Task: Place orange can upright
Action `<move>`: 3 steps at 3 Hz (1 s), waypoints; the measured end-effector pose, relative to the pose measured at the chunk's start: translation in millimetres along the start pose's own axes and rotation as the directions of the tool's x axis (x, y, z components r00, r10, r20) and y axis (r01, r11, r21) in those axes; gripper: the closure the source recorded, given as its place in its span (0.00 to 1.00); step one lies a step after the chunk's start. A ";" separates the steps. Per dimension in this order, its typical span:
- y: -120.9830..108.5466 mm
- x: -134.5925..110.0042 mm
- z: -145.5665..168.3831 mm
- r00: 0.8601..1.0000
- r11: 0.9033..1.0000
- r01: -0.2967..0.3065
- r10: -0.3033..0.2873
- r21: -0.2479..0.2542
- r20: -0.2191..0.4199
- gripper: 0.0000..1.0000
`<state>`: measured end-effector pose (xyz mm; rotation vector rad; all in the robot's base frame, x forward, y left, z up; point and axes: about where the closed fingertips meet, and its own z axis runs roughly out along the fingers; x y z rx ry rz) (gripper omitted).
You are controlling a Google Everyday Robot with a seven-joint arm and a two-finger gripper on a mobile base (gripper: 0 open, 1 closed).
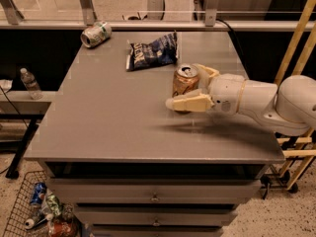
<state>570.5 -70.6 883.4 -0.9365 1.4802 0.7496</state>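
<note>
orange can (184, 82) is stood upright on the grey table (108, 117), right of centre, tab end up. gripper (189, 89) is set around it with jaws spread wide, one finger in front and one behind, so the can looks released. a straight pull-back is judged necessary to avoid tipping it.
</note>
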 end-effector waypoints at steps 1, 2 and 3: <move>1.4 -4.6 -3.5 0.999 0.999 0.031 -0.031 -0.008 -0.037 0.00; -1.1 -12.5 -26.8 0.989 0.996 0.093 -0.091 0.010 -0.120 0.00; -3.0 -22.1 -59.1 0.953 0.984 0.169 -0.148 0.057 -0.266 0.00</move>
